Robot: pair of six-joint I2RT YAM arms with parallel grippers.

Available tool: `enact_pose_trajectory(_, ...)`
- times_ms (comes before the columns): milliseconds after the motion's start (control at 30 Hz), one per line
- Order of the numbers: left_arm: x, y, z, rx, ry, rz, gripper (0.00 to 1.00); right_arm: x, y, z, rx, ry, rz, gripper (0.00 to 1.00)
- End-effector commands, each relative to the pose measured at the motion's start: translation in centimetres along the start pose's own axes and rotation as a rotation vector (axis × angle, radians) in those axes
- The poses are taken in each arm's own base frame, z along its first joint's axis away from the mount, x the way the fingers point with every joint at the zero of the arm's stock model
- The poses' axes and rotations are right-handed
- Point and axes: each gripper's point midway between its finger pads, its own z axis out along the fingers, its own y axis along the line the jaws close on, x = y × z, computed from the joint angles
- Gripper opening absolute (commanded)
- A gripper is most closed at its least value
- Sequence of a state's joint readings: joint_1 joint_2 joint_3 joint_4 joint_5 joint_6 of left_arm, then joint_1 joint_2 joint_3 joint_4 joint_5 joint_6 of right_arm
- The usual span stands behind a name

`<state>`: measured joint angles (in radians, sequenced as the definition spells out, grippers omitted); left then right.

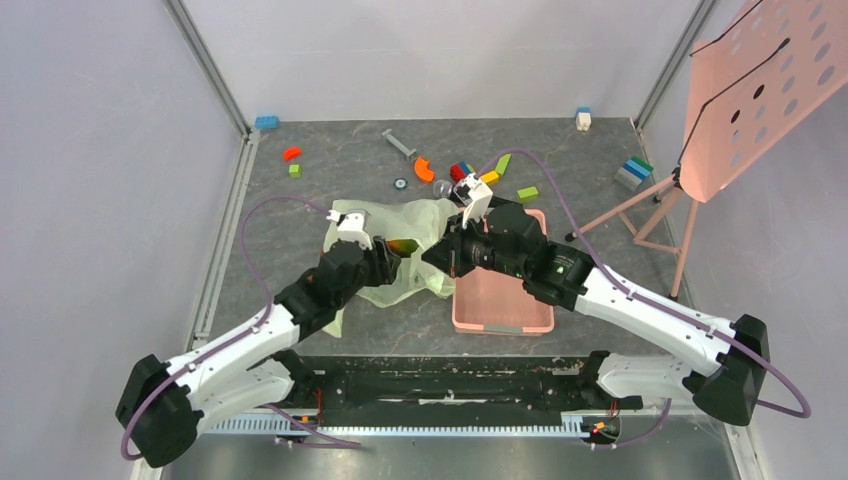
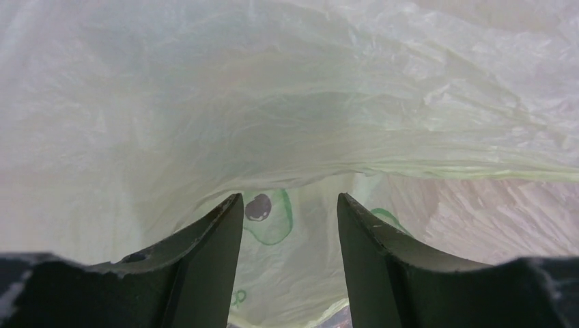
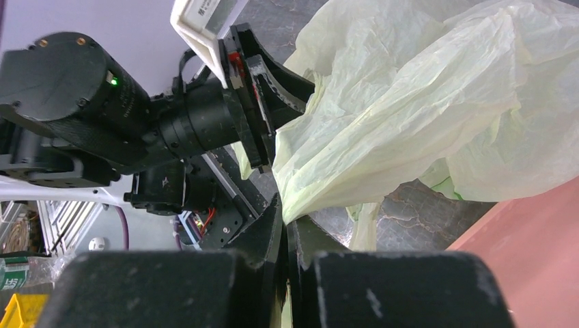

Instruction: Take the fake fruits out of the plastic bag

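Observation:
The pale green plastic bag [image 1: 420, 225] lies crumpled on the dark table, left of the pink basket. My right gripper [image 1: 438, 256] is shut on a pinched edge of the bag [image 3: 410, 96], holding it up; in the right wrist view its jaws [image 3: 285, 217] press together on the film. My left gripper [image 1: 393, 260] is by the bag's mouth. Its fingers [image 2: 290, 205] stand apart with only bag film [image 2: 293, 102] ahead and nothing between them. An orange-and-green mango [image 1: 404, 246] shows at the bag's mouth beside the left fingers. The other fake fruits are hidden.
The pink basket [image 1: 500, 292] sits right of the bag, under my right arm. Several toy blocks [image 1: 462, 172] lie scattered toward the back. A pink perforated board on a stand [image 1: 760, 90] rises at the right. Frame posts stand at the back corners.

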<state>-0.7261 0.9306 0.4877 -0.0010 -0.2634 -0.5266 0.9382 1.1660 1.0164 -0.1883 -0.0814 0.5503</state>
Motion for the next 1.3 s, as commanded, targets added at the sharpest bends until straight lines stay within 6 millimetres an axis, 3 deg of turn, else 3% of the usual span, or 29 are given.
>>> enact_pose_trajectory(0, -4.3, 1.0, -2.9, -0.133, -0.037, -0.020, 0.63, -1.1, 0.4, -0.1, -0.016, -0.043, -0.001, 0.03)
enact_pose_trajectory(67, -5.2, 3.3, -5.2, -0.277, -0.018, -0.019, 0.75, -1.1, 0.3, 0.0, -0.010, -0.044, -0.004, 0.02)
enact_pose_trajectory(167, -6.2, 5.5, -7.8, -0.424, -0.001, 0.002, 0.84, -1.3, 0.3, 0.1, -0.012, -0.051, -0.005, 0.03)
enact_pose_trajectory(400, -2.8, 9.0, -10.7, -0.588, 0.108, -0.017, 0.90, -1.7, 0.6, 0.3, -0.024, -0.059, -0.011, 0.03)
enact_pose_trajectory(600, -0.5, 10.3, -10.6, -0.630, 0.115, -0.070, 0.98, -1.4, 0.7, 0.5, -0.034, -0.043, -0.019, 0.03)
enact_pose_trajectory(700, 0.9, 12.5, -10.7, -0.726, 0.067, -0.107, 1.00, -1.4, 0.6, 0.5, -0.034, -0.045, -0.021, 0.04)
enact_pose_trajectory(867, 1.2, 13.0, -9.1, -0.768, 0.020, -0.123, 1.00, -1.4, 1.0, 0.6, -0.053, -0.038, -0.022, 0.04)
enact_pose_trajectory(1033, 2.5, 12.5, -7.3, -0.736, 0.044, -0.128, 1.00, -1.5, 1.0, 0.6, -0.058, -0.039, -0.025, 0.04)
enact_pose_trajectory(1267, 3.9, 10.2, -5.9, -0.513, 0.008, -0.270, 1.00, -1.1, 0.9, 0.9, -0.059, -0.033, -0.017, 0.05)
